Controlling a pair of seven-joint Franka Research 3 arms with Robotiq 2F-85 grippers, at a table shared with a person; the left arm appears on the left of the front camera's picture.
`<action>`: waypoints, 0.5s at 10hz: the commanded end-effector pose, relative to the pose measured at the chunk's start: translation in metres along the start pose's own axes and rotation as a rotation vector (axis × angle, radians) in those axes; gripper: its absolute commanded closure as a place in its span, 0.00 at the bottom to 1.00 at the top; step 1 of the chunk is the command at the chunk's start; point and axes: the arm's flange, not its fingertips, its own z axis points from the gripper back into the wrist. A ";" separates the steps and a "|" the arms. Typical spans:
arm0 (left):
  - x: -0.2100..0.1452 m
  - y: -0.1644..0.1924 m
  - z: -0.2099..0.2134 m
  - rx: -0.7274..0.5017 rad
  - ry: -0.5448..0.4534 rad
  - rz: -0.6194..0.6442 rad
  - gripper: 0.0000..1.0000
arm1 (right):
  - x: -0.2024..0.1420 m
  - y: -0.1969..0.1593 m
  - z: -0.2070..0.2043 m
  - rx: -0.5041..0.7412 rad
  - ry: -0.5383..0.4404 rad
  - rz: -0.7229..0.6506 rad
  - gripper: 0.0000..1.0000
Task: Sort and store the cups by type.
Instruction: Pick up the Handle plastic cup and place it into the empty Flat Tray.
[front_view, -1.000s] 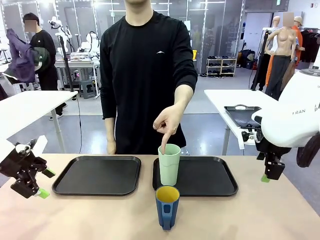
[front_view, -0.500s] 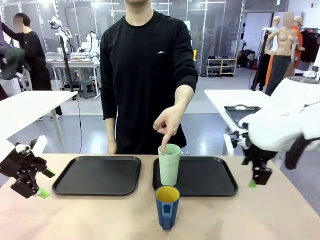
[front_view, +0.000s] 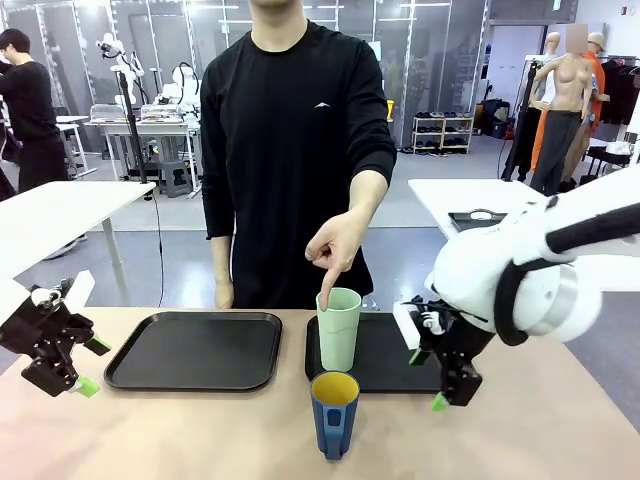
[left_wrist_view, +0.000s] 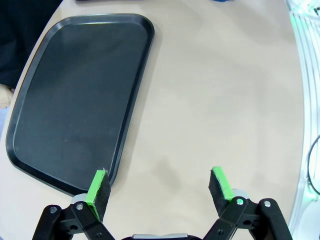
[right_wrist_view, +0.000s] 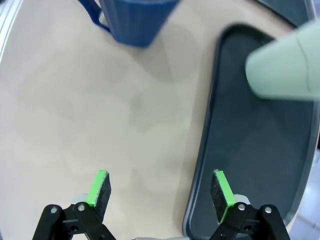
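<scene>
Dark-blue, with a yellow inside, the mug (front_view: 334, 415) stands nearest the camera on the bare tan table (front_view: 200, 435), close to the middle, its handle turned toward the robot's side. The right wrist view catches the mug (right_wrist_view: 135, 20) at its top edge, out of focus.

At the table's left edge the left gripper (front_view: 93, 366) hangs well above the surface with its jaws spread wide and nothing between the green pads. Its own camera shows that gripper (left_wrist_view: 159, 179) over bare tabletop, one pad just beside a corner of the left tray (left_wrist_view: 75, 100).

The right gripper (front_view: 426, 379) points down, to the right of the mug and apart from it, at the front edge of the right tray (front_view: 385, 350). Its jaws are wide open too and hold nothing. In the wrist view the right gripper (right_wrist_view: 161, 180) straddles the tray's rim, with one pad over the table and the other over the right tray (right_wrist_view: 250, 165).

Both black trays lie side by side behind the mug; the left tray (front_view: 195, 350) has nothing on it. The pale mint-green tumbler (front_view: 339, 328) stands upright on the right tray near its front left corner, directly behind the mug; it appears blurred in the right wrist view (right_wrist_view: 285, 70).

Beyond the table a person in a black long-sleeved top stands facing the robot, one hand (front_view: 335, 245) pointing down with the forefinger at the tumbler's rim
</scene>
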 end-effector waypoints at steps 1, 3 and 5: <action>0.000 0.000 0.000 0.013 0.014 -0.001 0.00 | -0.005 -0.009 -0.024 0.003 -0.132 0.045 0.00; 0.000 0.000 0.000 0.013 0.014 -0.001 0.00 | -0.002 -0.008 -0.043 0.007 -0.265 0.056 0.00; 0.000 0.000 0.000 0.013 0.014 -0.001 0.00 | -0.007 -0.005 -0.055 0.013 -0.379 0.062 0.00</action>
